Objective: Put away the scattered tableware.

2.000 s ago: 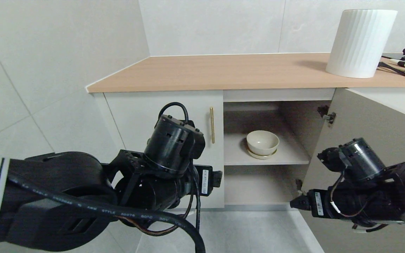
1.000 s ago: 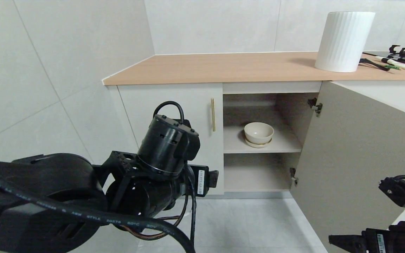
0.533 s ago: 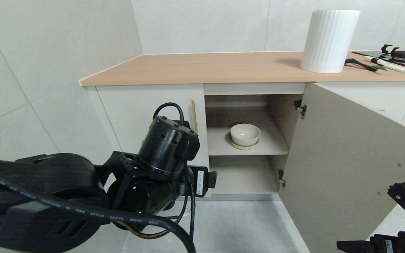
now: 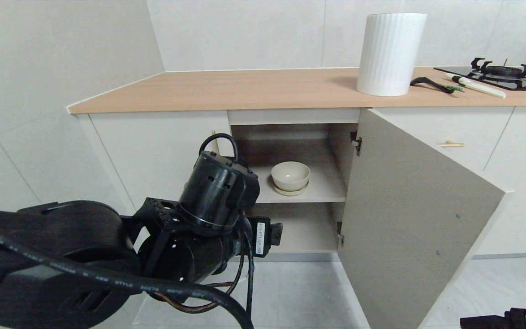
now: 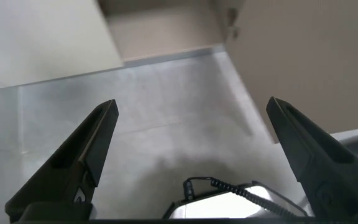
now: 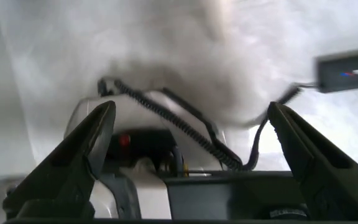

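The wooden countertop (image 4: 254,89) is running across the upper half of the frame, and the cabinet door (image 4: 409,214) below it is standing open right of centre. A ribbed white canister (image 4: 390,54) is standing at upper right. The left gripper (image 5: 191,106) and right gripper (image 6: 191,107) are hanging over the floor (image 5: 166,130), jaws spread wide, holding nothing. Mid-frame, the bowl (image 4: 290,175) is sitting on a saucer (image 4: 290,192) on the upper shelf (image 4: 324,185).

The surface (image 4: 244,89) looks like matt wood; the bowl (image 4: 290,175) smooth, glazed ceramic; the canister (image 4: 391,55) ribbed, matt white; the door (image 4: 409,219) matt.
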Motion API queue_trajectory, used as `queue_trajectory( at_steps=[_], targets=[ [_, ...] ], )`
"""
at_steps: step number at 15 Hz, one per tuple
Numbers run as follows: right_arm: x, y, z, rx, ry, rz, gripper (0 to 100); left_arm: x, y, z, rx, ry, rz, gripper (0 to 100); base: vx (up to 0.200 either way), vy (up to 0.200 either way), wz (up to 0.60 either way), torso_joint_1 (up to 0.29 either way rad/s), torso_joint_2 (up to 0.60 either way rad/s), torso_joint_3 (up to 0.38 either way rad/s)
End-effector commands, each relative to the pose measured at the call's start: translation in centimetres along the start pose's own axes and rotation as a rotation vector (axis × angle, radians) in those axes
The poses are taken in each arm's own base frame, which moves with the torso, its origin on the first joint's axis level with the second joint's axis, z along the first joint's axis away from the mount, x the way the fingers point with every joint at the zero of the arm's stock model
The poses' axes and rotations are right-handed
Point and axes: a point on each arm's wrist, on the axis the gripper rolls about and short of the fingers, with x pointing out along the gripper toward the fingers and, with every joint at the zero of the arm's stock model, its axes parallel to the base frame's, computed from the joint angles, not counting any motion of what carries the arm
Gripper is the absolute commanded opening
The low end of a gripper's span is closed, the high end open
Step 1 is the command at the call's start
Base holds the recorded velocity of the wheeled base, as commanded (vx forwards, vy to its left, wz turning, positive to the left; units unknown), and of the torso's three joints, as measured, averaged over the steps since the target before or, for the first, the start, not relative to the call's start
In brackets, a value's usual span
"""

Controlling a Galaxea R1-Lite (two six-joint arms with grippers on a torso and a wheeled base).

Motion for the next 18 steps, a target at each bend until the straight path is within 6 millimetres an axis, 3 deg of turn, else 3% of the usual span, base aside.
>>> queue_trajectory(
  at_steps=[1,6,8,9,12,15,18],
  targets=[
    [0.1,-0.7,1.3,0.084,-0.037,-0.052,100,-0.1,0.0,0.1,-0.003,-0.003,-0.002,100,0.000,0.000,0.00,0.000,0.00,0.000],
    [0.3,-1.6,4.3,0.215,-0.173,-0.161,100,-0.3,0.0,0.2,-0.008,-0.012,-0.006,100,0.000,0.000,0.00,0.000,0.00,0.000],
    [1.7,-1.6,5.9,0.256,-0.215,-0.185,100,-0.5,0.1,0.3,-0.011,-0.018,-0.008,100,0.000,0.000,0.00,0.000,0.00,0.000],
    [3.9,-1.7,7.4,0.277,-0.250,-0.229,100,-0.7,0.2,0.4,-0.013,-0.022,-0.010,100,0.000,0.000,0.00,0.000,0.00,0.000],
    [6.7,-1.3,9.2,0.269,-0.269,-0.242,100,-1.0,0.2,0.6,-0.018,-0.031,-0.016,100,0.000,0.000,0.00,0.000,0.00,0.000],
    [8.3,-0.2,11.3,0.265,-0.271,-0.226,100,-1.1,0.8,1.2,-0.040,-0.055,-0.008,100,0.000,0.000,0.00,0.000,0.00,0.000],
    [8.4,2.3,11.0,0.196,-0.254,-0.144,100,-1.7,2.7,2.7,-0.080,-0.102,0.028,100,0.000,0.000,0.00,0.000,0.00,0.000]
  ],
)
